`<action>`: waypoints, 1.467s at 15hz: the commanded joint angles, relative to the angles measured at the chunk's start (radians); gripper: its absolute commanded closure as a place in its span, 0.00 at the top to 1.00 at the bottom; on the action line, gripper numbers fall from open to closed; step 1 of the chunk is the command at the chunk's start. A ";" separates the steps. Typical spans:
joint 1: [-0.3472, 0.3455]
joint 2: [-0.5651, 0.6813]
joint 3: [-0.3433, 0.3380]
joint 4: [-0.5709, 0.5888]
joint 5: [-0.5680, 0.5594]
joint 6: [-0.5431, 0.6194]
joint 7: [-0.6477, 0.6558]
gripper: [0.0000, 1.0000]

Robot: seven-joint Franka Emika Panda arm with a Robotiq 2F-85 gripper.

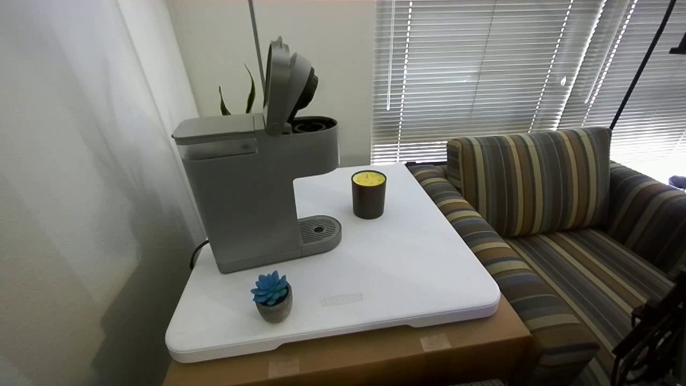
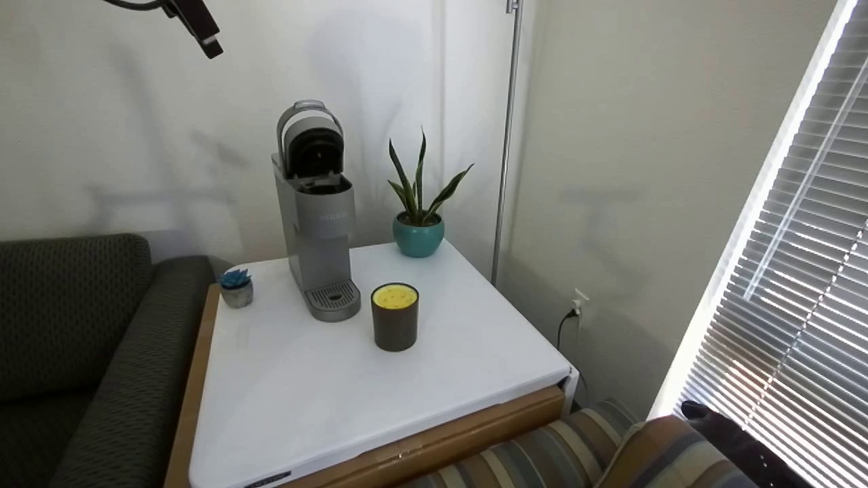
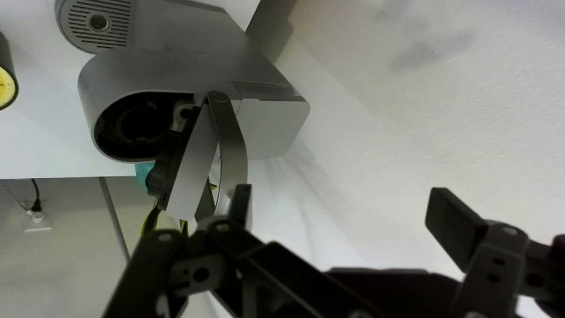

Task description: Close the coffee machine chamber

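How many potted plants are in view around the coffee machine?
2: in an exterior view, a blue succulent left of the coffee machine and, to its right, a snake plant in a teal pot. Others could be hidden behind the machine.

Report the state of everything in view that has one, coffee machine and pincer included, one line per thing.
Coffee machine: upright; powered or not, cannot tell.
Chamber lid: raised, open.
Pincer: open.
Candle jar: uncovered, no flame showing.
Window blinds: lowered.
Potted blue succulent: upright.
Potted green plant: upright.
Black plug: seemingly plugged in.
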 commanded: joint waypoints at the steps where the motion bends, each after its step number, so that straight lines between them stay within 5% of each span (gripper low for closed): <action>1: -0.008 -0.010 0.010 -0.010 -0.018 0.002 0.019 1.00; 10: 0.013 0.161 0.025 0.138 0.020 0.037 -0.025 1.00; 20: -0.036 0.402 0.011 0.395 0.006 0.027 -0.005 1.00; 21: -0.037 0.416 0.012 0.412 0.015 0.037 -0.001 0.75; 22: -0.038 0.429 0.016 0.430 0.022 0.040 -0.002 0.74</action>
